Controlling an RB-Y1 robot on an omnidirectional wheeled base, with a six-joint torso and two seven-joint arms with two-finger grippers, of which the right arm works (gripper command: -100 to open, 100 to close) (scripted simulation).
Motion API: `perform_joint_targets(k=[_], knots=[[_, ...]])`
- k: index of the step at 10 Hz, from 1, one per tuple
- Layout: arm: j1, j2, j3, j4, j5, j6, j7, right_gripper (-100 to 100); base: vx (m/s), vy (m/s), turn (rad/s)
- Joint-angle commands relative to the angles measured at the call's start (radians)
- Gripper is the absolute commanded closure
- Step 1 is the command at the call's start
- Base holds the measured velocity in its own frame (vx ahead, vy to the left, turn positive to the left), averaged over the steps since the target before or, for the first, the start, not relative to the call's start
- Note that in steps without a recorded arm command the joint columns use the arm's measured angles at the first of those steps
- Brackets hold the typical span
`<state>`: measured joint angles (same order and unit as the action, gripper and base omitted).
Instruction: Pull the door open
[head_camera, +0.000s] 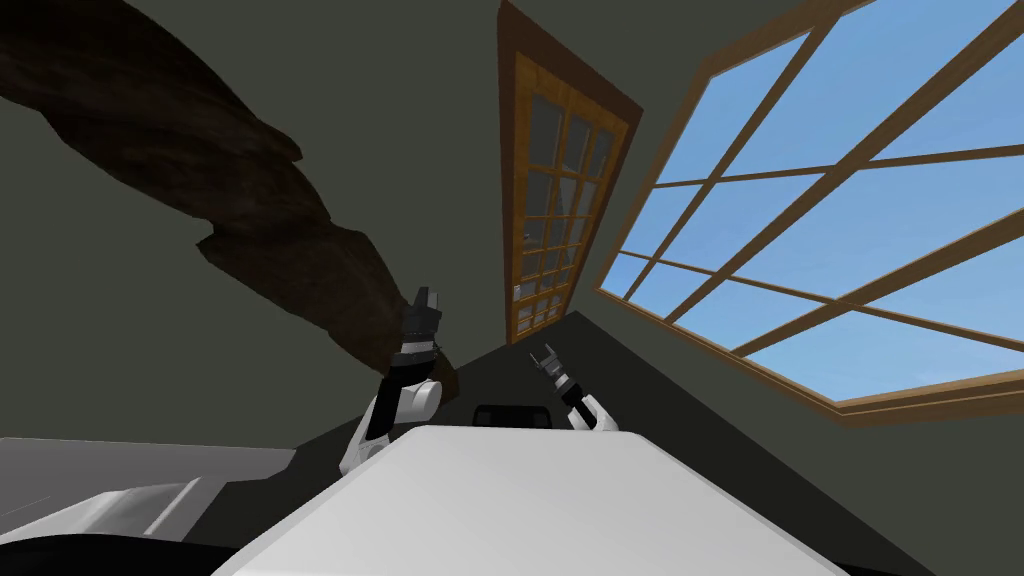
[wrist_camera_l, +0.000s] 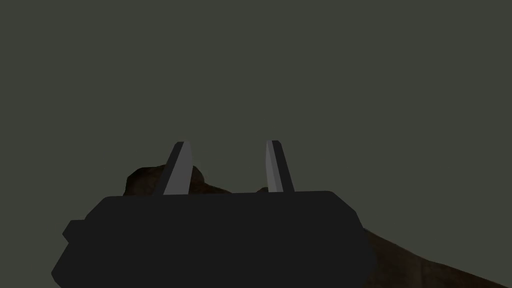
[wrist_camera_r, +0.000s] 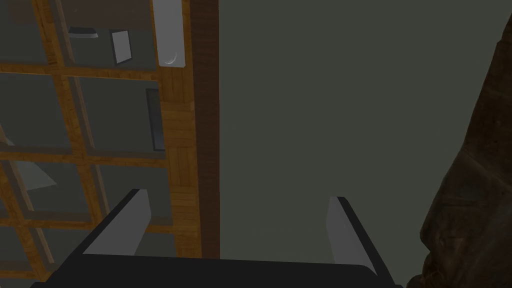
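A wooden door (head_camera: 550, 200) with many glass panes stands shut in a dark brown frame, some way ahead of me. Its pale handle plate (wrist_camera_r: 169, 32) sits on the stile next to the frame (wrist_camera_r: 205, 125). My right gripper (head_camera: 545, 358) is open and empty, well short of the door; in the right wrist view (wrist_camera_r: 240, 220) it points at the wall beside the frame. My left gripper (head_camera: 427, 300) is raised to the left, open and empty (wrist_camera_l: 227, 165), facing the dark grey wall.
A big dark brown rough mass (head_camera: 250, 220) runs along the wall on the left, close by my left arm. A large window (head_camera: 840, 230) with a wooden grid fills the right wall. A grey and white object (head_camera: 110, 490) lies low at the left.
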<state>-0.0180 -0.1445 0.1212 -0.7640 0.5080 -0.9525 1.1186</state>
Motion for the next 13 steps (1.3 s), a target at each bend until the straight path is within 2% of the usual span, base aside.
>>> perform_joint_targets(k=[1, 13], knots=[[-0.003, -0.001, -0.003, 0.004, -0.001, 0.0, 0.004, -100, -0.209, -0.029, 0.036], [-0.031, -0.009, -0.038, 0.045, -0.012, 0.001, 0.032, -100, -0.205, -0.029, 0.042]])
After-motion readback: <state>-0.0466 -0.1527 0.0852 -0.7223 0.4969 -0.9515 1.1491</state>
